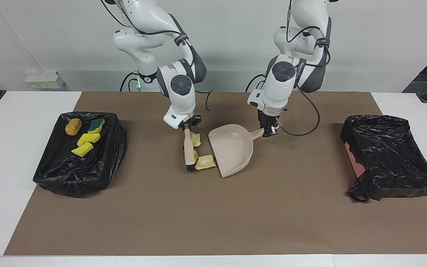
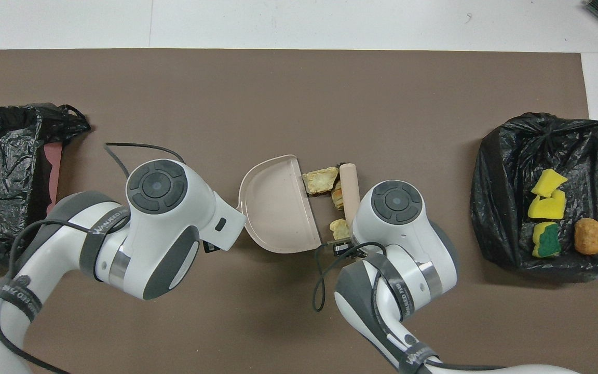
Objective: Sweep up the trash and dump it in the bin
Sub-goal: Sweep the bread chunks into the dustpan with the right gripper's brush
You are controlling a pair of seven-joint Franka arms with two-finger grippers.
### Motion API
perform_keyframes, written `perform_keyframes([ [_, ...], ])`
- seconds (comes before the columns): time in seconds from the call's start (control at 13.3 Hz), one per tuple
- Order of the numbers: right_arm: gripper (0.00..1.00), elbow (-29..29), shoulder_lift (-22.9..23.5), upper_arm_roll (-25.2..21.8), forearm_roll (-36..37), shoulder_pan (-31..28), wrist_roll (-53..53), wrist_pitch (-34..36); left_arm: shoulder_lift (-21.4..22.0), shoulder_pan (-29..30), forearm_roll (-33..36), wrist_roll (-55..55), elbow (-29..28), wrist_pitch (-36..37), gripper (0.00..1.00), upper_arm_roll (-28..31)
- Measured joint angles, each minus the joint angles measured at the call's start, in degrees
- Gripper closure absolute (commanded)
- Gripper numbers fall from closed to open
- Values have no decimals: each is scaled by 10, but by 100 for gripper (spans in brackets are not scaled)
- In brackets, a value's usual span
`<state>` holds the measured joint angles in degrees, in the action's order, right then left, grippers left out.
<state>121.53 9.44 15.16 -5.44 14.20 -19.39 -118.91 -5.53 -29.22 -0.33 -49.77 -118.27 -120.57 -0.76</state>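
Observation:
Three pale bread-like pieces of trash (image 1: 205, 162) (image 2: 321, 180) lie on the brown mat, squeezed between the brush (image 1: 189, 150) (image 2: 350, 186) and the open edge of the beige dustpan (image 1: 232, 148) (image 2: 278, 205). My right gripper (image 1: 187, 127) is shut on the brush's handle, bristles down on the mat. My left gripper (image 1: 270, 130) is shut on the dustpan's handle, and the pan rests tilted on the mat. The black-lined bin (image 1: 113, 148) (image 2: 496, 171) at the right arm's end holds yellow and green sponge pieces (image 1: 88, 138) and a brown lump (image 1: 73, 127). Both grippers are hidden under their wrists in the overhead view.
A second black-bagged container (image 1: 387, 155) (image 2: 3, 171) stands at the left arm's end of the table. The brown mat (image 1: 213, 222) covers most of the white table. Cables hang from both wrists.

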Motion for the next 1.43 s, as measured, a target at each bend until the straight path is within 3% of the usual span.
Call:
perform_keyframes([
  [0.23, 100, -12, 1, 0, -98, 37, 0, 0, -6, -6, 5, 0, -1, -9, 100, 3],
  [0.38, 100, -29, 1, 0, -119, 50, 0, 8, -6, -6, 5, -3, -13, -30, 100, 2],
  [0.68, 100, -131, -10, -7, -121, 30, -10, 180, -7, -16, 5, -6, -42, -98, 100, 1],
  [0.83, 100, -149, -22, -8, -96, 9, -11, 232, -7, -18, 5, -18, -42, -103, 100, 1],
  [1.13, 100, -100, -19, -8, -11, -23, 11, 229, -7, -17, 5, -45, -42, -105, 100, 3],
  [1.43, 100, -39, 4, -2, -28, 18, 16, 133, -7, -18, 5, -52, -43, -103, 100, 3],
])
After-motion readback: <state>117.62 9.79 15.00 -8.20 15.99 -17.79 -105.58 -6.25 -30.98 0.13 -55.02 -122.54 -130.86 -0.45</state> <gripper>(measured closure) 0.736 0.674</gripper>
